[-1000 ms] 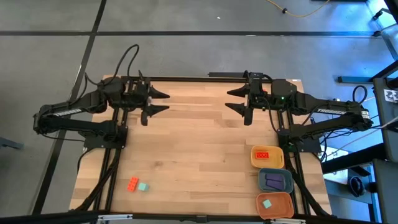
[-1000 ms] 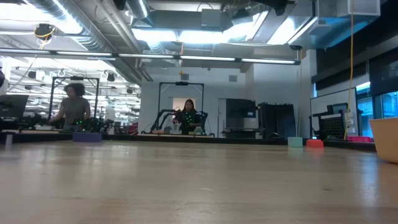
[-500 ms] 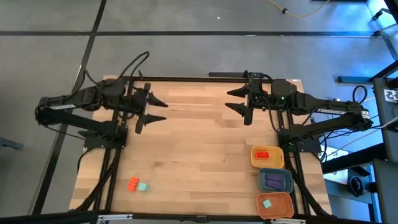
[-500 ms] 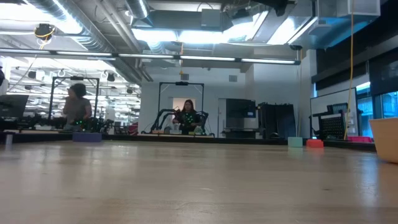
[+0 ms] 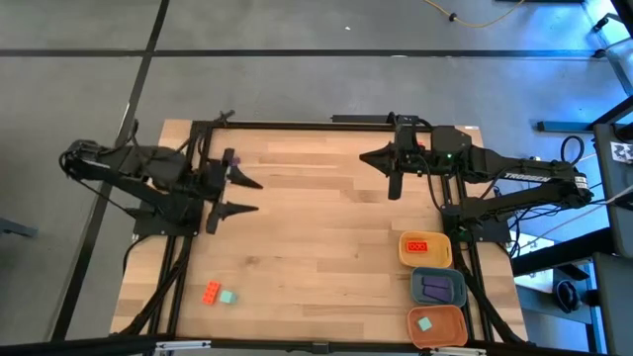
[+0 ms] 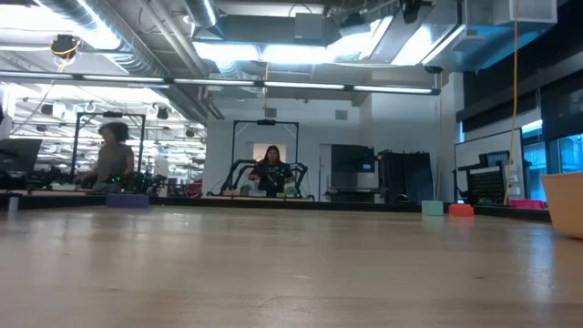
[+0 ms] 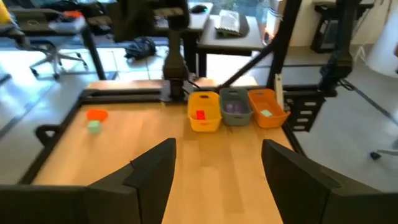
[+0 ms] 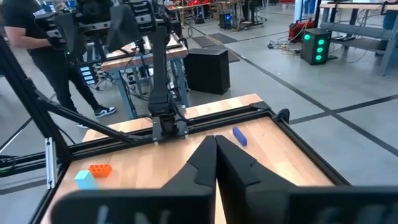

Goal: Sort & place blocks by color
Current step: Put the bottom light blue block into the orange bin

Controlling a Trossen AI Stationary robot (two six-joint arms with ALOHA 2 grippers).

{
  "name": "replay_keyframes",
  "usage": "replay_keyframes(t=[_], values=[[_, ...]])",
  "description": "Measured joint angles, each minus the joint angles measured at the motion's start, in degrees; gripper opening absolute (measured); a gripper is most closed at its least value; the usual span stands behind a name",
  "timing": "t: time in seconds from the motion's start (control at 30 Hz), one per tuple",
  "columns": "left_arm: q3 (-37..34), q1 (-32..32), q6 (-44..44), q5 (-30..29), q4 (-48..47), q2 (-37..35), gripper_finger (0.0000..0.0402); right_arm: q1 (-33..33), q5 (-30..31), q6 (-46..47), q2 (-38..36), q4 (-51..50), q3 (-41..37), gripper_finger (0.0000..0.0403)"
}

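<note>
High view frames showed the left gripper [image 5: 234, 183] held above the left side of the table [image 5: 316, 227], its fingers spread wide and nothing between them. Near the left front corner, an orange-red block [image 5: 212, 293] and a teal-green block [image 5: 227, 297] lay touching or just beside each other on the bare wood, well apart from the gripper. The orange-red one was a short bar with studs on top; the teal-green one looked close to a cube. Both were judged to be light, rigid plastic, unlikely to be harmed by a firm pinch but smooth enough to slip or tip if caught off-centre. The best hold was judged to be across the two flat side faces, low on the body, with the pair first approached from the outer side so that the neighbour would not be dragged along.

Farther right, the right gripper [image 5: 394, 170] was held over the far right part of the table with its fingers closed together and nothing held. At the right front edge three trays stood in a row: a yellow tray [image 5: 425, 249] with an orange-red piece in it, a blue-grey tray [image 5: 438, 287] with purple pieces, and an orange tray [image 5: 437, 325] with a teal-green piece.

In the right wrist view a purple bar [image 8: 240, 135] was seen lying on the wood.
</note>
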Motion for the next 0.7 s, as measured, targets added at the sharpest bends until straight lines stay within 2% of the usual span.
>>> replay_keyframes(t=[0.2, 0.43, 0.57, 0.7], values=[[1.16, -7.55, -6.53, -3.05, -2.88, 3.11, 0.0230, 0.00, -1.00, 0.09, 0.00, -0.11, 0.00, 0.0002], [13.58, -17.76, -14.47, -3.17, -25.70, 15.91, 0.0230, 0.00, -1.35, -0.23, 0.00, -0.35, -0.02, 0.0001], [18.60, -23.79, -16.90, 0.68, -35.63, 23.67, 0.0230, 0.00, -1.37, -0.24, 0.00, -0.53, -0.02, 0.0001], [19.39, -28.67, -17.51, 6.56, -38.54, 29.29, 0.0230, 0.00, -1.39, -0.33, 0.00, -0.56, -0.02, 0.0001]])
